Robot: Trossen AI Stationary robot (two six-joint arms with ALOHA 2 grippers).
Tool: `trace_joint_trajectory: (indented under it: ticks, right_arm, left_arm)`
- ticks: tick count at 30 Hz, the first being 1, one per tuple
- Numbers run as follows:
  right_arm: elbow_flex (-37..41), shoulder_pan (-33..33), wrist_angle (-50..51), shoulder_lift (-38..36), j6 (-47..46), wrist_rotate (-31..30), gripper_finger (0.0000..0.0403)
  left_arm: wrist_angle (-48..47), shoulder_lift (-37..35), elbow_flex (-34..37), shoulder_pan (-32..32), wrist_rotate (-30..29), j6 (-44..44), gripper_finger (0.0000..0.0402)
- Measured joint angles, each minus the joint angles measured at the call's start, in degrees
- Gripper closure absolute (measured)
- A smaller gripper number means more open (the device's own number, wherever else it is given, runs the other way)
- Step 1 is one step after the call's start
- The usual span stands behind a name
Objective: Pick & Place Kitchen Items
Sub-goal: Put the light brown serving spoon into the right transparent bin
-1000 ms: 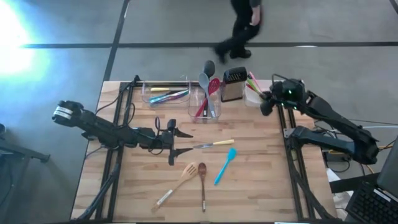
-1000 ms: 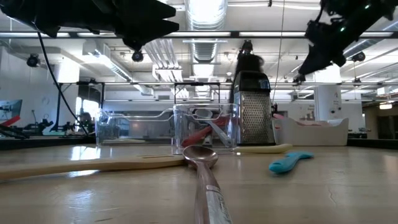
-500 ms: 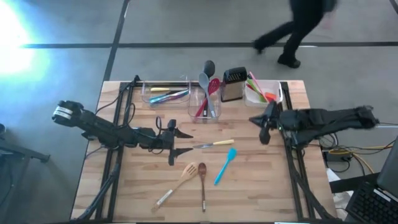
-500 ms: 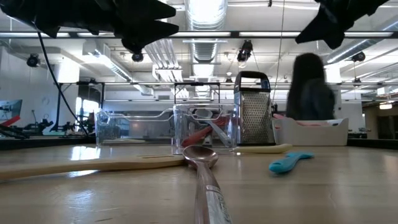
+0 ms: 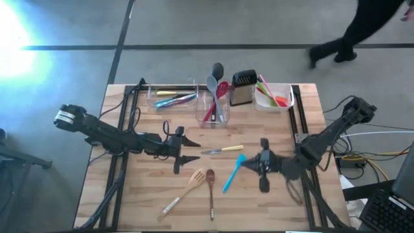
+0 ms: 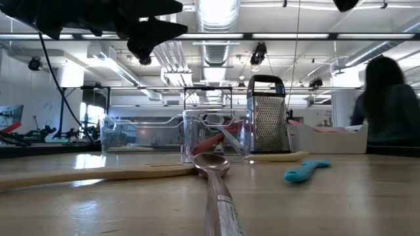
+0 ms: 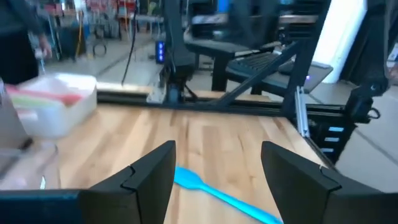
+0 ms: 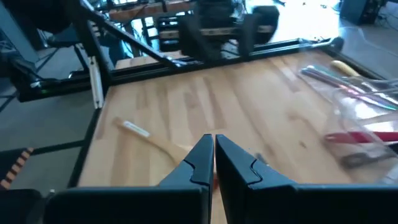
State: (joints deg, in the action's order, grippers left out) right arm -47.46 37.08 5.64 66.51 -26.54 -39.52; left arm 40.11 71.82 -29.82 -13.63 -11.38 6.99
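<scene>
Four kitchen items lie flat on the wooden table: a yellow-handled knife, a blue spatula, a wooden spatula and a brown spoon. My left gripper hangs open and level above the table, left of the knife's blade tip. Between its fingers, the left wrist view looks out over the blue spatula. My right gripper is shut and hangs in the air just right of the blue spatula. It points toward the wooden spatula.
Along the far edge stand a clear tub with knives, a clear cup of spoons and a ladle, a steel grater and a white tub with green-orange tools. A person walks beyond the table.
My right gripper has swung from the far right corner by the white tub toward the near edge and the table's middle, ending beside the blue spatula. The person behind the table has walked to the right. The utensils have not moved.
</scene>
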Motion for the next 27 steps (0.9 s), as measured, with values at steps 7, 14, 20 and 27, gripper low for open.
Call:
trace_joint_trajectory:
  ticks: [7, 14, 20, 27]
  right_arm:
    - [-13.1, 2.9, 7.5, 13.0, -8.0, -0.6, 0.0394]
    - [-29.7, 4.6, 38.4, 23.9, -23.8, -1.9, 0.0394]
    - [-35.5, 4.7, 49.9, 29.4, -31.1, -4.0, 0.0394]
    - [-35.7, 4.7, 51.2, 29.0, -32.0, -4.3, 0.0394]
  left_arm:
    - [-13.9, -1.4, 0.1, -1.8, 0.2, 10.9, 0.0168]
    - [-29.8, -1.3, -2.0, -9.6, 0.0, 21.9, 0.0168]
    - [-44.1, 0.3, -8.8, -16.6, -4.2, 36.8, 0.0168]
    - [-57.2, 7.6, -18.9, -19.6, -9.3, 44.3, 0.0168]
